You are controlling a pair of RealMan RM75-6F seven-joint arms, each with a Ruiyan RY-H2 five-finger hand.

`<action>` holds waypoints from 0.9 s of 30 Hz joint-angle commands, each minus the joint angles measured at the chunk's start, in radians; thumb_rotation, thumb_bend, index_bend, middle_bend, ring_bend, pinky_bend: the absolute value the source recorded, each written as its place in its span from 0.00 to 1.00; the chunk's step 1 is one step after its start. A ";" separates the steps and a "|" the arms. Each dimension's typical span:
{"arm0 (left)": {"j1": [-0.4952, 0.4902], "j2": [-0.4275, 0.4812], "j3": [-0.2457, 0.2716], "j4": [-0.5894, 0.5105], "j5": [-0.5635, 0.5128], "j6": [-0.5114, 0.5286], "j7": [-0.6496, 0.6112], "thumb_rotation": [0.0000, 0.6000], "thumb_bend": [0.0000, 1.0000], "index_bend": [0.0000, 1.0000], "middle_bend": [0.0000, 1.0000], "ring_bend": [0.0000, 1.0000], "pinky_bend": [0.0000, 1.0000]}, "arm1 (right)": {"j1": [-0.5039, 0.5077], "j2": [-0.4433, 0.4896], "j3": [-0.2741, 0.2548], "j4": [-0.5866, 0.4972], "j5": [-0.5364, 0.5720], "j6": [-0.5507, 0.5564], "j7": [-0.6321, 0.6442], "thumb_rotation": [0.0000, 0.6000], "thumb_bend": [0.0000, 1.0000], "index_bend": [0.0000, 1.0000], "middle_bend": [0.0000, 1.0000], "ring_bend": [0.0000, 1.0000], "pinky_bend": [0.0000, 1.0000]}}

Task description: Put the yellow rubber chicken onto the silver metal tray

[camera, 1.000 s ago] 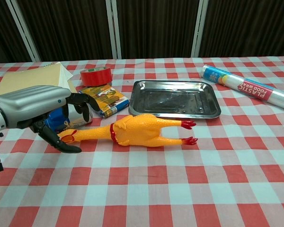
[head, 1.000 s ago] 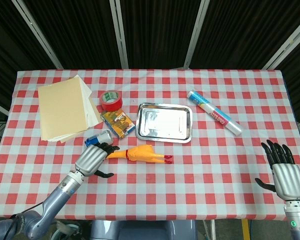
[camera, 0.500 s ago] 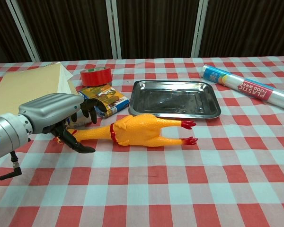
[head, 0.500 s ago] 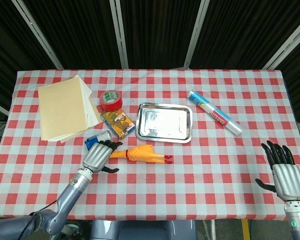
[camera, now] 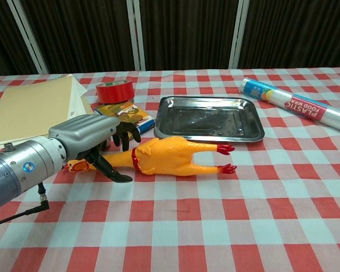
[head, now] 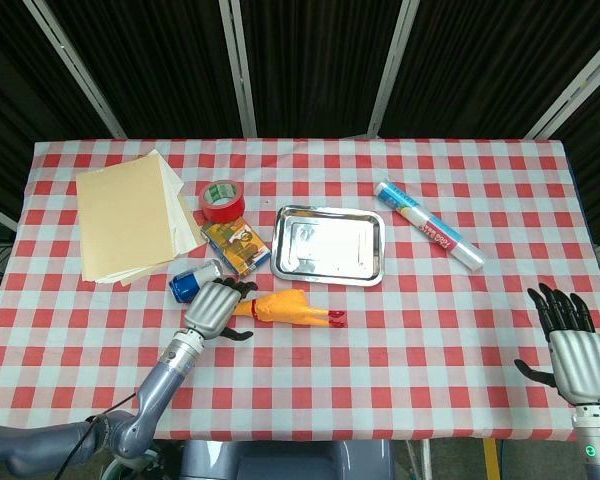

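Observation:
The yellow rubber chicken (head: pixel 292 309) (camera: pixel 171 156) lies on its side on the checked cloth, red feet pointing right, just in front of the silver metal tray (head: pixel 330 250) (camera: pixel 211 118), which holds nothing. My left hand (head: pixel 217 308) (camera: pixel 94 141) arches over the chicken's neck: fingers curl above it, thumb low on the cloth on the near side, with a gap still around the neck. The chicken's head shows below that hand, left of the thumb. My right hand (head: pixel 575 345) hovers open at the table's right front corner, seen only in the head view.
A blue can (head: pixel 193 281) lies just behind my left hand. A small printed box (head: pixel 236 246) (camera: pixel 124 116) and a red tape roll (head: pixel 221 200) (camera: pixel 115 92) sit left of the tray. Beige paper sheets (head: pixel 130 215) lie far left, a plastic wrap roll (head: pixel 430 225) (camera: pixel 297 107) right.
My left hand has moved right along the table and now spans the chicken's neck. The chicken, tray and right hand have stayed put.

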 commanded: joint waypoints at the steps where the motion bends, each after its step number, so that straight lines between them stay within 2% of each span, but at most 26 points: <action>1: -0.007 -0.011 0.005 0.014 -0.009 -0.001 0.007 1.00 0.12 0.29 0.41 0.34 0.43 | -0.005 0.004 0.000 -0.001 0.005 0.004 0.000 1.00 0.12 0.00 0.04 0.00 0.00; 11: -0.012 -0.052 0.019 0.074 -0.023 0.015 0.006 1.00 0.25 0.42 0.54 0.46 0.54 | -0.011 0.007 0.002 -0.002 0.012 0.008 0.004 1.00 0.12 0.00 0.04 0.00 0.00; 13: -0.010 -0.061 0.016 0.084 -0.013 0.033 -0.012 1.00 0.32 0.48 0.59 0.50 0.59 | -0.012 0.007 0.003 -0.002 0.015 0.006 0.005 1.00 0.12 0.00 0.04 0.00 0.00; 17: -0.004 -0.076 0.023 0.110 0.020 0.060 -0.052 1.00 0.39 0.52 0.63 0.54 0.62 | -0.010 0.006 0.003 -0.002 0.017 0.001 0.005 1.00 0.12 0.00 0.04 0.00 0.00; 22: -0.005 -0.067 0.031 0.115 0.053 0.069 -0.087 1.00 0.54 0.60 0.69 0.59 0.67 | -0.006 0.008 0.004 -0.006 0.014 -0.004 0.006 1.00 0.12 0.00 0.04 0.00 0.00; 27: -0.009 -0.054 0.037 0.126 0.132 0.105 -0.168 1.00 0.67 0.67 0.76 0.66 0.72 | 0.001 0.011 0.005 -0.014 0.004 -0.009 0.011 1.00 0.12 0.00 0.04 0.00 0.00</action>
